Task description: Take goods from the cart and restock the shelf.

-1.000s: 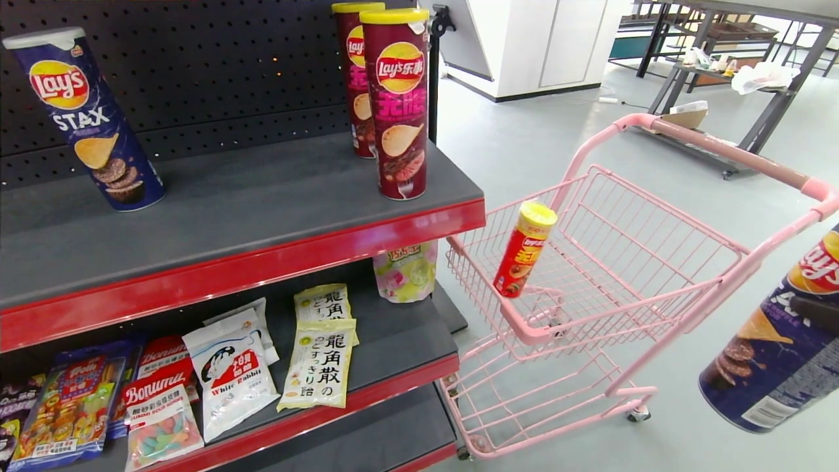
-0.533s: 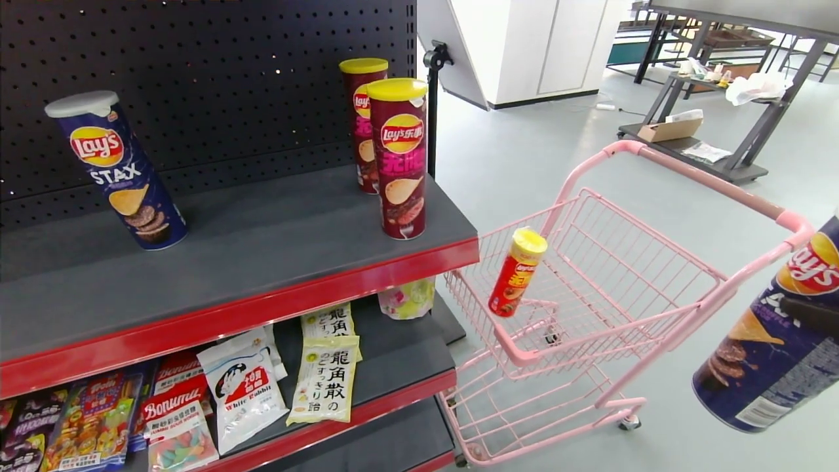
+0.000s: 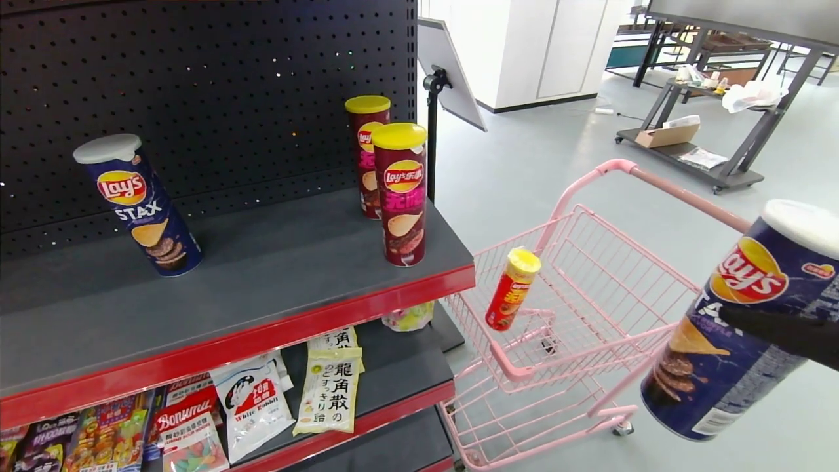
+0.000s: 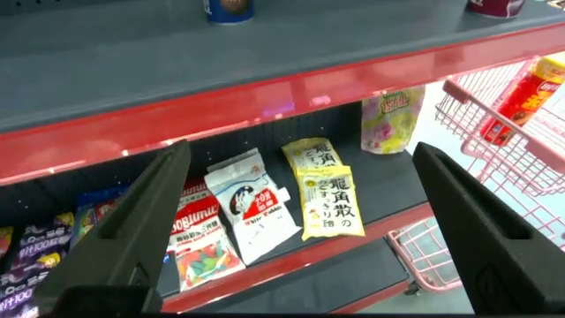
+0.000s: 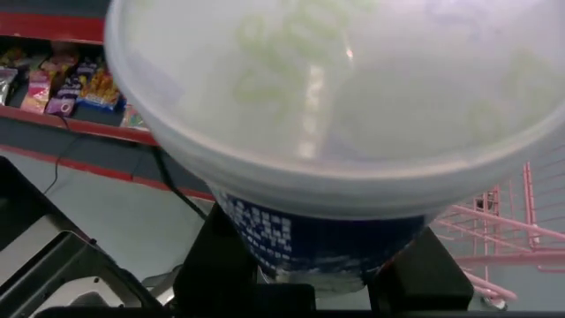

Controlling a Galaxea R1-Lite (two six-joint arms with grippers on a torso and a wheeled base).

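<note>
At your right, the right hand (image 3: 783, 328) clamps a tall dark-blue chip can (image 3: 741, 282) around its middle, tilted with its white lid uppermost, beside the pink cart (image 3: 590, 262) and well apart from the shelf (image 3: 262, 262). Swing it across carelessly and it could, by my judgement, slip in that slanted grip or topple the two maroon cans (image 3: 400, 196) at the shelf's front corner. Your left hand (image 4: 300, 221) gapes wide and empty.

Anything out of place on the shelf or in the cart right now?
Only the small red can: it leans tilted against the basket wall of the pink cart instead of standing or lying flat. Nothing else stands out.
</note>
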